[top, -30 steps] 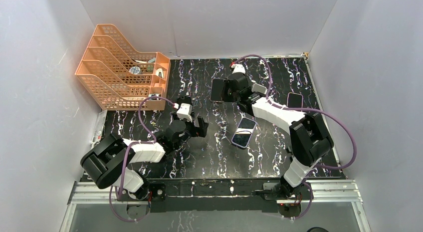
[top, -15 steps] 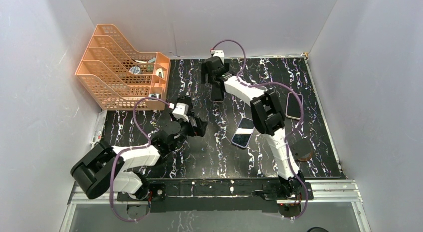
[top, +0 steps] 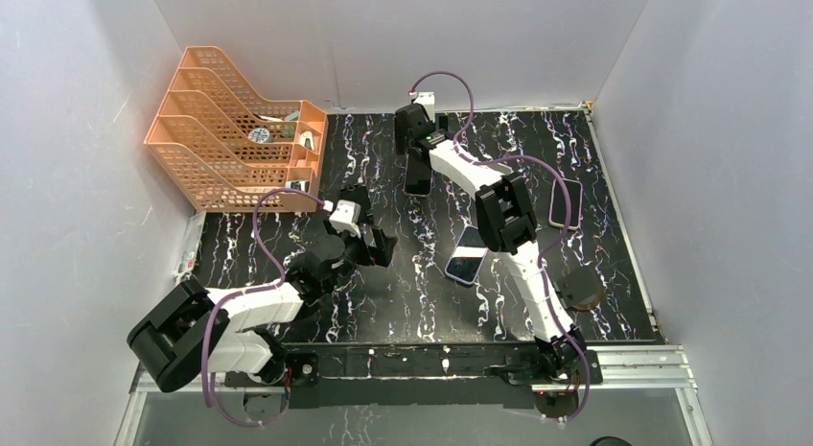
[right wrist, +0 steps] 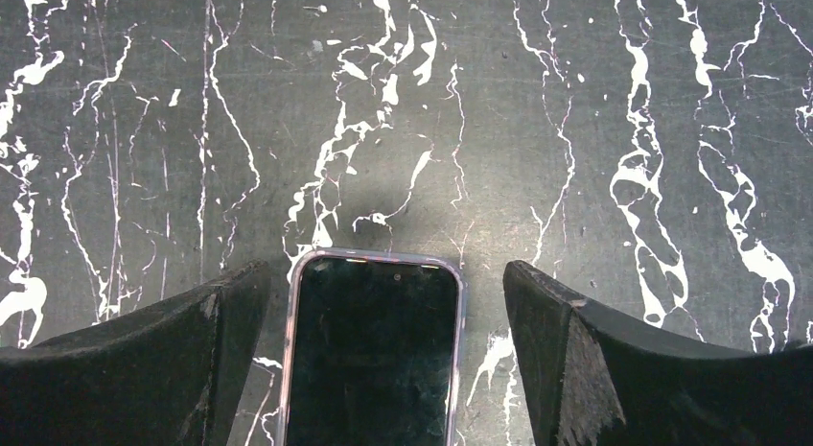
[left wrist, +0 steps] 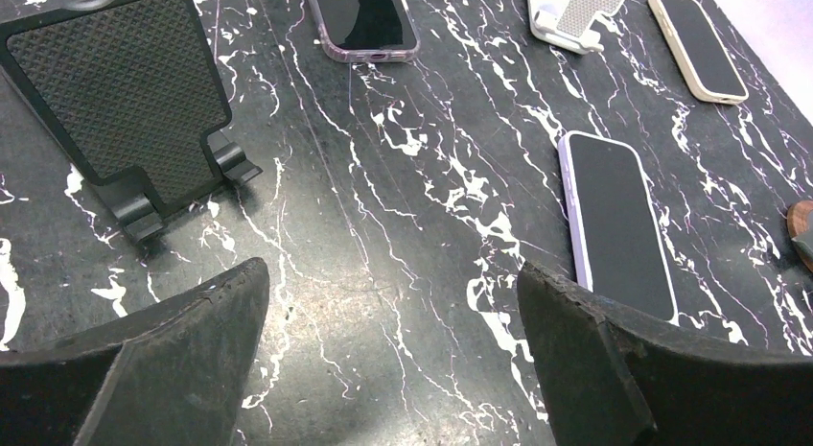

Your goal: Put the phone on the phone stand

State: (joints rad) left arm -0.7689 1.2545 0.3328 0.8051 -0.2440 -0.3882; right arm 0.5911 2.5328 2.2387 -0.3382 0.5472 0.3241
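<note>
A dark phone in a pinkish clear case lies flat on the black marbled table, its top end between the fingers of my open right gripper, which touch nothing. From above, that phone lies just below the right gripper. My left gripper is open and empty over bare table, at centre left in the top view. A black phone stand stands empty ahead of it to the left. A white phone stand shows at the far edge.
A lavender phone lies face up mid-table, also seen in the left wrist view. A beige phone lies at the right. A brown round object sits near the right arm. An orange file rack fills the back left corner.
The right gripper has opened and let go of the dark phone, which now lies flat on the table. The right arm has swung toward the back. The left gripper has barely moved.
</note>
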